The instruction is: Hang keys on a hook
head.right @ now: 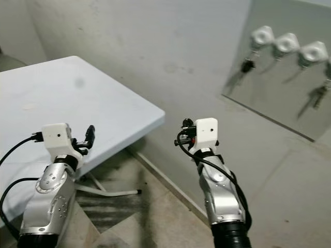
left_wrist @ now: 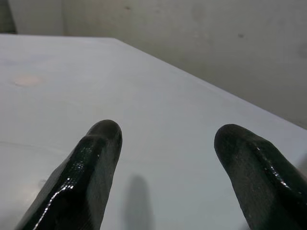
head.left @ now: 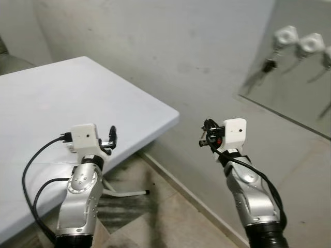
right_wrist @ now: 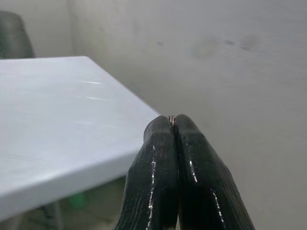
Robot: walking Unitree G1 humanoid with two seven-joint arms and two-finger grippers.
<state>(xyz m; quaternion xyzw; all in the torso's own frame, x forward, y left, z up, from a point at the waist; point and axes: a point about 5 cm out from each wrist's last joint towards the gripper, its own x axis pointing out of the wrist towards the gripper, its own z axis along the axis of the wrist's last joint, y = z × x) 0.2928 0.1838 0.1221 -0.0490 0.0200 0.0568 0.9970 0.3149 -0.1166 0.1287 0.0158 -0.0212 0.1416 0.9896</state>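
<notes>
Grey wall ahead carries white hooks, up and right of the right gripper, which pinches a thin key ring. Lift it there slowly, keeping the ring vertical. Left gripper hangs released over the table.

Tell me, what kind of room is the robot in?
Probably a plain utility room or entryway: bare grey plaster wall, white folding plastic table, and round white wall hooks with keys hanging.

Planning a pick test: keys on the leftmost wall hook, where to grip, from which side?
Probably the dark key head just below the leftmost hook, the bulkiest part showing. Come head-on toward the grey panel, jaws closing on its two side edges: it hangs close against the panel, so nothing fits behind. Views are blurred.
</notes>
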